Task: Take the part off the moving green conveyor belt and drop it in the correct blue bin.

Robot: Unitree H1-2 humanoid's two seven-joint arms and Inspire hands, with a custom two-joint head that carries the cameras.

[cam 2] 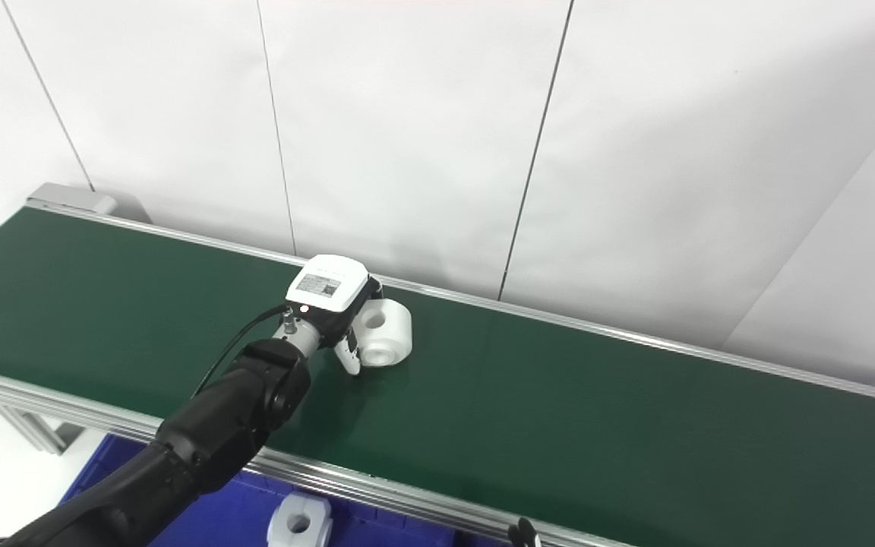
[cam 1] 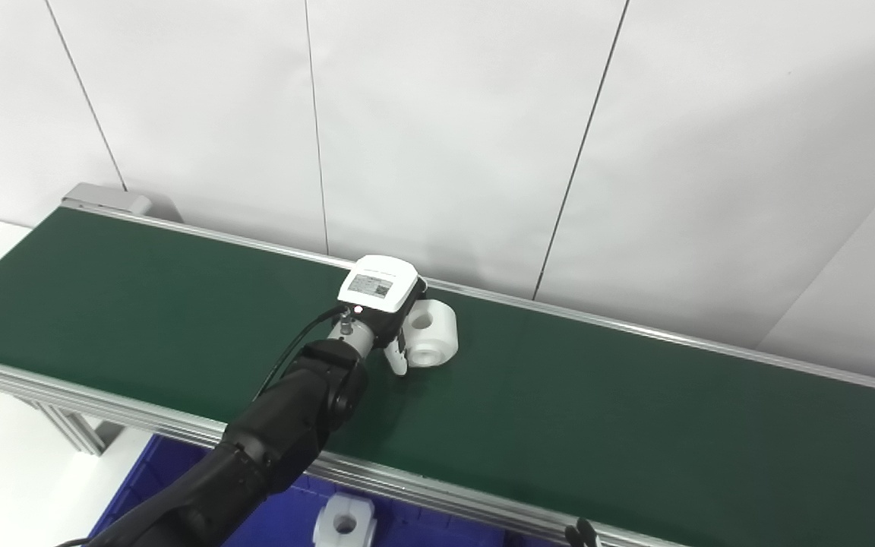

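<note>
At the far left the green belt starts beside a grey end cap, and it runs off to the right in front of the white wall. Below its near rail, low and left, sits a blue bin with one white part already inside it.

Toward the middle of the belt, the left robot hand reaches over from the near side and is set against the left side of the part, a white, roughly round piece with a hole through it. One finger shows curled down at the part's near-left edge; the rest are hidden under the white casing (so whether the grip is closed I cannot tell).

The step in hand looks like the grasp. Next would come a firm close, a lift clear of the belt, then a swing back toward the near bin.

Low and right, a dark tip by the near rail may be the right robot hand; its state is unreadable.
</note>
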